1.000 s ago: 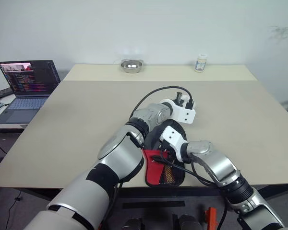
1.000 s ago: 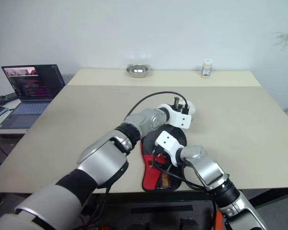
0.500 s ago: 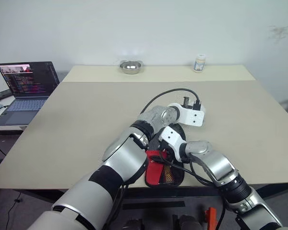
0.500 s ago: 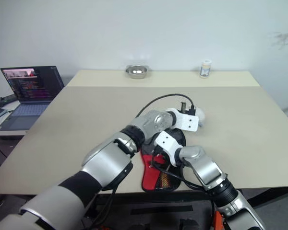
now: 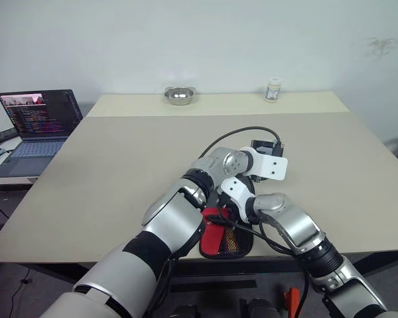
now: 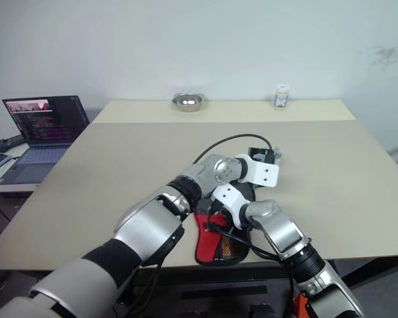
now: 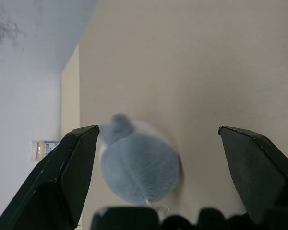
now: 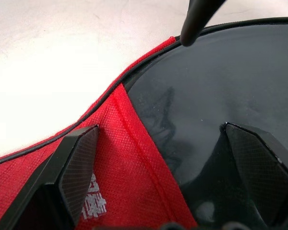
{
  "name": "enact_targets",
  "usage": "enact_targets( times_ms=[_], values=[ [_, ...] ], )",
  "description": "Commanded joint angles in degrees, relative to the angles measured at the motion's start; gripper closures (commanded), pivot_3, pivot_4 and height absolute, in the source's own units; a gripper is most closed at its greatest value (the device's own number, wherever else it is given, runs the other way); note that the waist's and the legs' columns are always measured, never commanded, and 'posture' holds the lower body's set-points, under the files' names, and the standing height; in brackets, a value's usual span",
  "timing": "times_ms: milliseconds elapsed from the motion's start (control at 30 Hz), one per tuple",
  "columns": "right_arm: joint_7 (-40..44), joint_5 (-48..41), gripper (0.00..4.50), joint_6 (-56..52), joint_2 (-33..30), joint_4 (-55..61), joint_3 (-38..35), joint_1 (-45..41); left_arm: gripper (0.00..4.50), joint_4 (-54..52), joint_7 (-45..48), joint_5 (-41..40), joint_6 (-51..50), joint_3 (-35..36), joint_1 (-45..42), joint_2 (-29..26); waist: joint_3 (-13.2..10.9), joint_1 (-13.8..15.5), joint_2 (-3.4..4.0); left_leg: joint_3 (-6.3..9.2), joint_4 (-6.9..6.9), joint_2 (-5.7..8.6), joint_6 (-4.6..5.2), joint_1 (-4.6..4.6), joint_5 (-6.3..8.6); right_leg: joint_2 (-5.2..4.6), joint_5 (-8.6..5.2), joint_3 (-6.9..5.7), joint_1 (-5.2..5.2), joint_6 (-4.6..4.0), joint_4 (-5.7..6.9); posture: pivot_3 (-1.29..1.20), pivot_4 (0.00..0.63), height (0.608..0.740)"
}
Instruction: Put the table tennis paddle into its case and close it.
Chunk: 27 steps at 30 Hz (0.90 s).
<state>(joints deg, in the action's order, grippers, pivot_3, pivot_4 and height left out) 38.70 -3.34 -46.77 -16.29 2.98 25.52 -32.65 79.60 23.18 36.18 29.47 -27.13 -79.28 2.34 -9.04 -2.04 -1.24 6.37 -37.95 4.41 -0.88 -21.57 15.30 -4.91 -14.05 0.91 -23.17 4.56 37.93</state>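
The right claw (image 8: 158,158) stands released over the case (image 8: 134,158), woven red fabric beside a smooth black panel; the left claw (image 7: 158,148) is released above the matte desk (image 7: 182,57).

Light is even and fairly bright, seemingly from overhead, with no hard glare on the pale table (image 5: 119,159). Just beyond the left gripper (image 7: 158,143) a soft grey rounded blur sits on the table, far out of focus; it looks like a plush toy. Between the right gripper (image 8: 161,148) fingers, the case (image 8: 134,182) shows a dull sheen on its dark panel, with faint shadows. The gripper fingers nearest each wrist lens are fairly sharp.
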Motion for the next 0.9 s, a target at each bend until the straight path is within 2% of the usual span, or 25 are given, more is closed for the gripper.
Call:
enact_targets(
  times_ms=[33,167,367,467,567,633,767,900],
  values=[
    [0.81,0.52,0.0,-2.2,0.16,-6.17,2.62,1.68,0.04,-2.06,-1.26,-3.03,0.98,2.9,-1.56,-0.6,0.0,-0.09,0.0,0.0,0.0,0.0,0.0,0.01,0.0,0.0,0.0,0.0,0.0,0.0,0.01,0.0,0.15,0.74],
    [0.29,0.58,0.0,-1.7,0.56,-7.03,1.66,0.9,0.04,-2.89,-2.52,-7.78,0.95,8.21,-3.96,-4.26,-0.01,-0.5,0.0,0.01,0.0,-0.02,-0.01,0.04,-0.01,0.01,0.0,0.0,0.0,0.0,0.04,0.0,0.15,0.74],
    [-0.43,-0.54,0.0,-2.6,1.39,-3.32,-1.05,-0.7,0.04,-3.79,0.89,-14.57,0.22,15.42,-5.32,-11.77,-0.02,-0.88,0.0,0.03,0.0,-0.03,-0.03,0.06,-0.02,0.01,0.0,-0.01,-0.01,0.01,0.05,0.0,0.15,0.74],
    [-0.54,-2.08,0.0,-5.46,1.23,2.73,-3.39,-1.73,0.04,-4.31,9.18,-20.52,-1.36,20.46,-3.79,-15.09,-0.04,-0.69,-0.01,0.05,-0.01,0.01,-0.02,-0.01,-0.02,0.0,0.01,-0.02,-0.01,0.02,0.03,0.0,0.15,0.74],
    [-1.26,-6.52,0.0,-13.05,1.88,12.16,-9.35,-3.1,0.04,-6.37,27.45,-29.85,-1.32,26.68,1.18,-17.57,-0.09,-0.87,0.05,0.08,-0.02,0.01,-0.02,-0.28,-0.02,0.0,0.18,-0.04,-0.28,-0.27,0.05,0.0,0.15,0.74],
    [-1.28,-9.53,0.0,-18.46,1.42,17.83,-13.0,-4.02,0.04,-8.03,34.63,-33.11,-2.83,28.45,4.26,-18.74,-0.09,-1.01,0.06,0.06,-0.02,-0.01,-0.04,-0.46,-0.03,0.0,0.21,-0.01,-0.51,-0.33,0.08,0.0,0.15,0.74],
    [1.33,-16.98,0.0,-28.63,-3.89,29.53,-20.52,-5.02,0.04,-11.18,40.81,-36.38,-6.01,29.8,10.22,-20.1,-0.1,-0.89,0.06,0.12,-0.11,0.04,-0.1,-1.2,-0.06,-0.02,0.22,-0.06,-1.14,-0.36,0.05,0.0,0.15,0.74],
    [3.12,-20.33,0.0,-30.27,-13.05,33.36,-26.23,-4.81,0.04,-16.35,46.37,-38.19,-8.83,28.92,16.2,-20.01,-0.12,-0.19,0.04,0.12,-0.09,0.11,-0.02,-1.38,-0.02,-0.11,0.22,-0.12,-1.21,-0.36,-0.14,0.0,0.15,0.74]
  ],
)
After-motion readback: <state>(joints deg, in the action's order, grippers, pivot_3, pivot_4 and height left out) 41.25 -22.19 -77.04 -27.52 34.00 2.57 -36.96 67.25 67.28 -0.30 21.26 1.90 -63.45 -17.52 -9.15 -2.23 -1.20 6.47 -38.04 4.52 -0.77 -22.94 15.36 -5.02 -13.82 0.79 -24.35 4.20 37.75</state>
